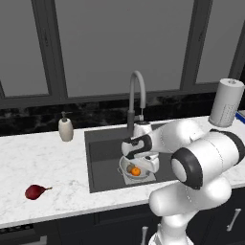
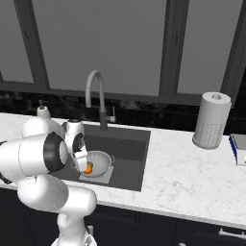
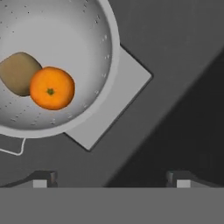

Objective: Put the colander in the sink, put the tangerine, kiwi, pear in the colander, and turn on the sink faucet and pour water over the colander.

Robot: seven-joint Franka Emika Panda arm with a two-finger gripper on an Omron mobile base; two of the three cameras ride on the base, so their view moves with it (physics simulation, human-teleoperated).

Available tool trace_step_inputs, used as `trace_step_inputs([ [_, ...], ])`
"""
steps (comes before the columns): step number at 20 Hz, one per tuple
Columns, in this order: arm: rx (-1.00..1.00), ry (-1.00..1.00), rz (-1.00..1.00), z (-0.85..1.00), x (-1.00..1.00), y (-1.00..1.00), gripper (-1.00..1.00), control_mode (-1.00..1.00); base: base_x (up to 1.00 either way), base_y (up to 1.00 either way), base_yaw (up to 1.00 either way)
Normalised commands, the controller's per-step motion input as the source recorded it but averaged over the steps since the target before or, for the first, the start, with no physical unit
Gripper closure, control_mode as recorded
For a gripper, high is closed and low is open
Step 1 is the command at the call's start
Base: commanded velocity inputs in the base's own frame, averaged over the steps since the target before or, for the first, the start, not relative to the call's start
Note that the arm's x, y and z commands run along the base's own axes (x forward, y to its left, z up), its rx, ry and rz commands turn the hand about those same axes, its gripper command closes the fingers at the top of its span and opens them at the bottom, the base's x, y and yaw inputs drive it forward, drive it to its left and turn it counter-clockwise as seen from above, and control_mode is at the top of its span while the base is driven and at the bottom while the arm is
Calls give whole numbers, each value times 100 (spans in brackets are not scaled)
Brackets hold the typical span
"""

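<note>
Two fruits sit in the colander (image 1: 130, 167) per left base view: tangerine (image 1: 136, 171) at the near side, kiwi (image 1: 130, 167) just behind it, touching. Colander is down in the sink (image 1: 100, 158) on the pale square panel. Hand (image 1: 143, 165) hangs right over the colander rim w/ white arm bent across the basin; can't tell its fingers here. Sink faucet (image 1: 136, 95) arches up at the far edge. Pear (image 1: 34, 192) lies on the worktop (image 1: 43, 158), near left, well apart from the sink. Soap dispenser (image 1: 66, 128) far left, paper towel roll (image 1: 226, 103) far right.

Right base view: colander (image 2: 102, 161) in sink (image 2: 127, 153), tangerine (image 2: 88, 168) partly behind the hand (image 2: 80, 163). Faucet (image 2: 98, 98) at far edge, towel roll (image 2: 211, 120) on worktop (image 2: 192, 168) right.

Hand view: fingertips (image 3: 41, 179) spread wide, nothing between them, so hand (image 3: 111, 180) is released. Colander (image 3: 83, 52) top left, tangerine (image 3: 52, 88) touching kiwi (image 3: 16, 73) inside. Panel (image 3: 118, 100) pokes out under it.
</note>
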Motion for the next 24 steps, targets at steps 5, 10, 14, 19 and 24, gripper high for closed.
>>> trace_step_inputs([
  [5,0,2,-6,66,0,15,-100,-100,0,0,0],
  [10,0,3,1,69,-17,20,-100,-100,0,0,0],
  [14,0,2,3,57,-43,37,-100,-100,0,0,0],
  [19,0,0,0,39,-61,64,-100,-100,0,0,0],
  [24,0,3,0,25,-60,76,-100,-100,0,0,0],
])
